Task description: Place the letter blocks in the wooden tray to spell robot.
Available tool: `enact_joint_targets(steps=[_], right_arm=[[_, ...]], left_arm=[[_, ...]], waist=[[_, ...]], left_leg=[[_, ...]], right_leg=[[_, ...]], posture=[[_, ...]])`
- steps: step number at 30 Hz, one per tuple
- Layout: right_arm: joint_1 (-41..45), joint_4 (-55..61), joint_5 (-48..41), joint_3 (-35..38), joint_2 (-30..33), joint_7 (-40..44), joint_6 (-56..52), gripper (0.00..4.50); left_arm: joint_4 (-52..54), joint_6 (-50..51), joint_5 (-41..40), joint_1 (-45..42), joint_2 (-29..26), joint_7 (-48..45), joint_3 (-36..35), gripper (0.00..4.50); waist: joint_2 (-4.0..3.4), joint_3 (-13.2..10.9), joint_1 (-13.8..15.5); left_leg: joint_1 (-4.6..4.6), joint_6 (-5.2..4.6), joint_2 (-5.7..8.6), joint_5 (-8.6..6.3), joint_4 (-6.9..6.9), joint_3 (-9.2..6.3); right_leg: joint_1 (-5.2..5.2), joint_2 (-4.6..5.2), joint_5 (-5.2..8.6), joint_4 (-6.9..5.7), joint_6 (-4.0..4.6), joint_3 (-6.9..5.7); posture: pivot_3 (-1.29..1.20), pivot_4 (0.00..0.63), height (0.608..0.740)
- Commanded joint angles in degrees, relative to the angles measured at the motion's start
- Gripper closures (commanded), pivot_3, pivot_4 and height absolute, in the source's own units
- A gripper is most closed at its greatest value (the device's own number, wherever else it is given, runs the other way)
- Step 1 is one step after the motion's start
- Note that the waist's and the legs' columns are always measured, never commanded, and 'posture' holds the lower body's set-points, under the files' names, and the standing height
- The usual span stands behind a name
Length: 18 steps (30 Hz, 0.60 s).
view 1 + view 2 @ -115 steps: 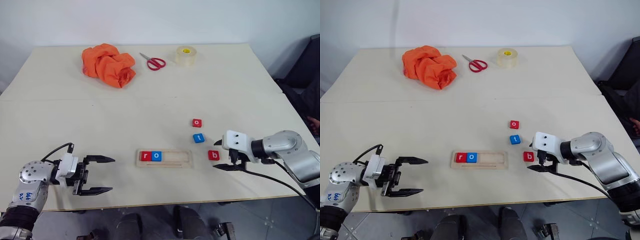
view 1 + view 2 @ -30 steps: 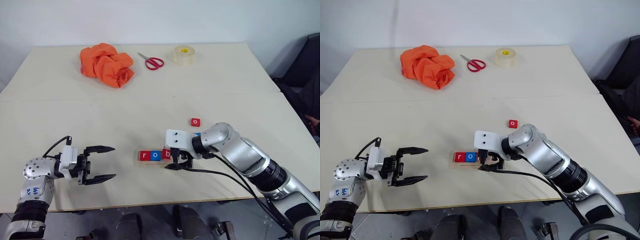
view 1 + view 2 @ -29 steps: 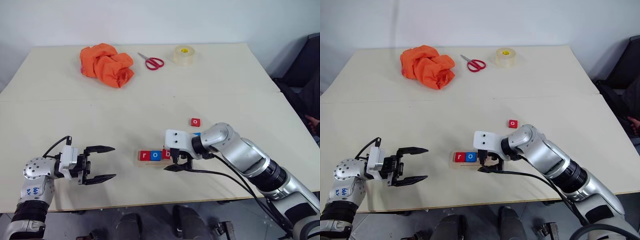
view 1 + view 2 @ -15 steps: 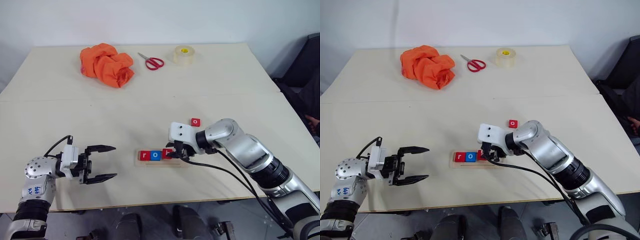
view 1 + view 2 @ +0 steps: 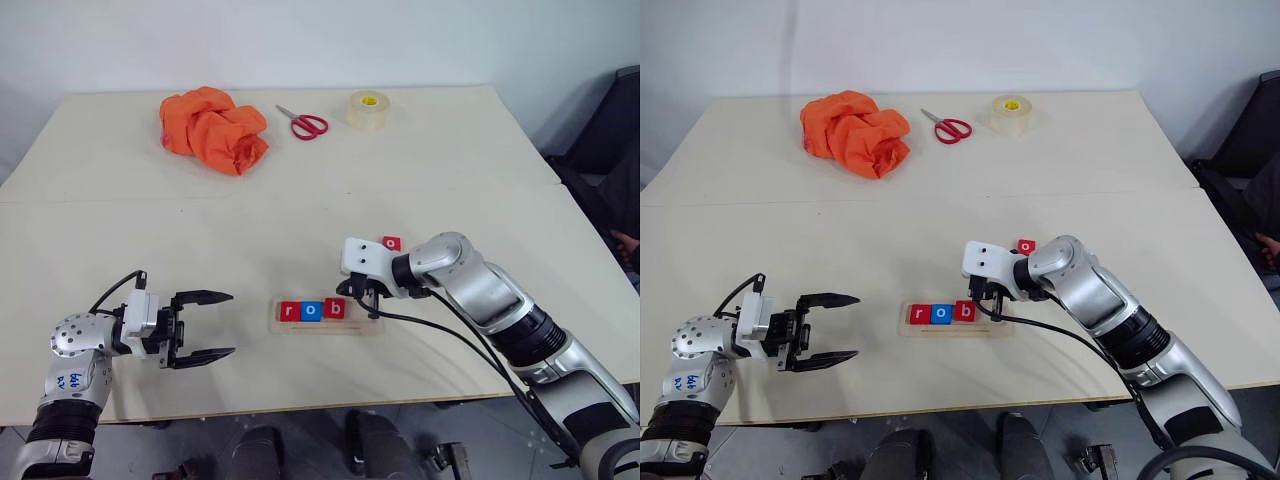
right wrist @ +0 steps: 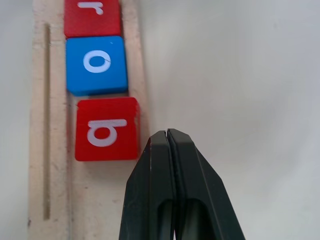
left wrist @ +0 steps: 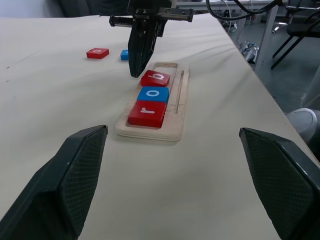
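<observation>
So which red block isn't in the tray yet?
The red o block, lying loose on the table beyond the wooden tray; red r and b sit inside.

arms: silver metal, black joints | wrists: white housings | pincers (image 5: 205,326) (image 5: 992,300): black fingers | cables: black | left forearm: blue handwriting

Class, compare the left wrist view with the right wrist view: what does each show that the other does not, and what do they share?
Only the left wrist view shows the open left hand, a loose red o block, a loose blue block and the table edge. Only the right wrist view shows, close up, the right hand with its fingers pressed shut, empty. Both show the wooden tray holding the red r block, blue o block and red b block.
</observation>
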<state>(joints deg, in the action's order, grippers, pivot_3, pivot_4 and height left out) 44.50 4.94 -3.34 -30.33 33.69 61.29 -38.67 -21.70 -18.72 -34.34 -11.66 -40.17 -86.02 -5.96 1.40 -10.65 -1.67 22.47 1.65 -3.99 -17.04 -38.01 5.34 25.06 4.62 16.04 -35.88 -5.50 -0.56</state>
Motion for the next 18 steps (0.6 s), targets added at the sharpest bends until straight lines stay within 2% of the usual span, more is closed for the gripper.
enact_joint_targets(steps=[1,18], right_arm=[[-0.04,3.42,-0.40,0.65,-0.26,0.92,0.27,4.46],[-1.78,4.75,0.10,1.57,-0.33,0.25,1.27,4.46]], left_arm=[[1.63,0.06,-0.02,0.47,-0.31,-2.82,-1.39,0.00],[-1.49,-0.94,2.04,-2.70,1.32,-3.15,-0.85,0.00]], waist=[[0.00,0.00,-0.02],[0.00,0.00,-0.02]], left_leg=[[0.00,0.00,0.00,0.00,0.00,0.00],[0.00,0.00,0.00,0.00,0.00,0.00]], right_leg=[[0.00,0.00,0.00,0.00,0.00,0.00],[0.00,-0.01,0.00,0.00,0.00,0.00]], posture=[[0.00,0.150,0.740],[0.00,0.150,0.740]])
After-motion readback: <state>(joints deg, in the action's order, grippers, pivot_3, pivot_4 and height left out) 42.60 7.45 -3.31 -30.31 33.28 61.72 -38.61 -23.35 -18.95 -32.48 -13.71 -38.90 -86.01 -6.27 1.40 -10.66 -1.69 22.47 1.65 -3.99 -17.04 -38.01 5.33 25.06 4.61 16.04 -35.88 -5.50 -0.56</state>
